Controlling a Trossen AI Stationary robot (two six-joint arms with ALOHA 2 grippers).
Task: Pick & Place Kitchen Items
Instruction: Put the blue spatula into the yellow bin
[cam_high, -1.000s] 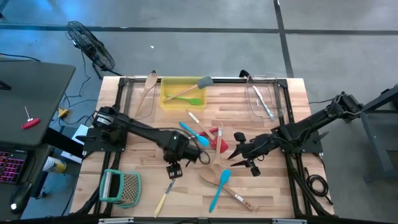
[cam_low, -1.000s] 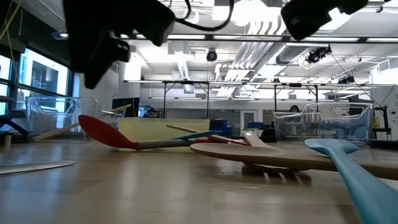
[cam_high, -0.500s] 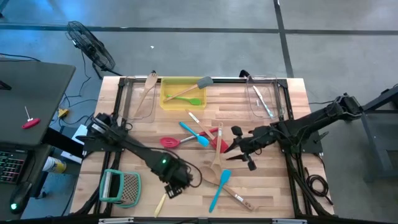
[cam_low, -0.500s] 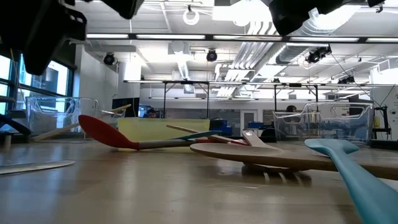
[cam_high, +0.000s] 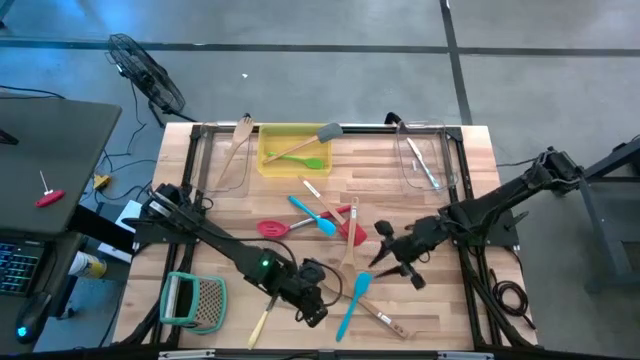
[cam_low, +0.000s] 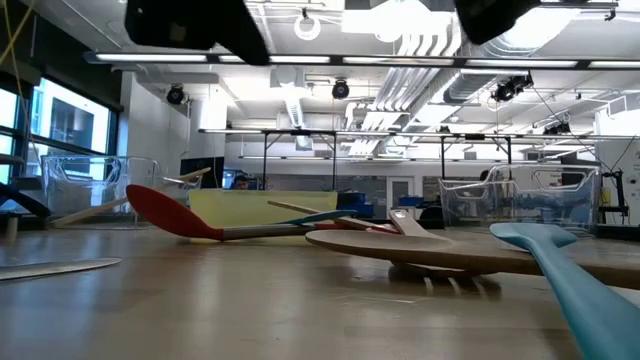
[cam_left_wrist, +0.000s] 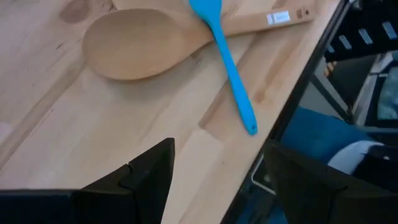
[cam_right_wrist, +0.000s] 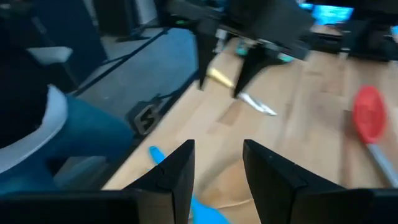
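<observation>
The sorting is partly done, as far as I can judge. At the far edge of the table (cam_high: 200, 200), a yellow tray (cam_high: 275, 135) already holds a green spatula (cam_high: 305, 161) and a grey-headed spatula (cam_high: 318, 136), a clear bin (cam_high: 440, 180) on the right holds a metal utensil or two, and a wooden spoon (cam_high: 240, 134) lies in another clear bin on the left. Most items are left loose in the middle: a red spatula (cam_high: 272, 228), a blue spatula (cam_high: 312, 215), a red turner (cam_high: 354, 224), a wide wooden spoon (cam_left_wrist: 140, 43) with a blue-handled spatula (cam_left_wrist: 227, 59) lying across it, and a yellow-handled knife (cam_high: 262, 322) near the front edge. The left gripper (cam_high: 320, 300) hovers low over the front of the table just beside that wooden spoon, its fingers spread wide and holding nothing. The right gripper (cam_high: 385, 252) hangs above the table to the right of the pile, its fingers parted a moderate gap, also with nothing in them. A green-framed grater (cam_high: 195, 300) sits at the front left. So the bulk of the picking is yet to be done, and neither arm has a grasp yet.
</observation>
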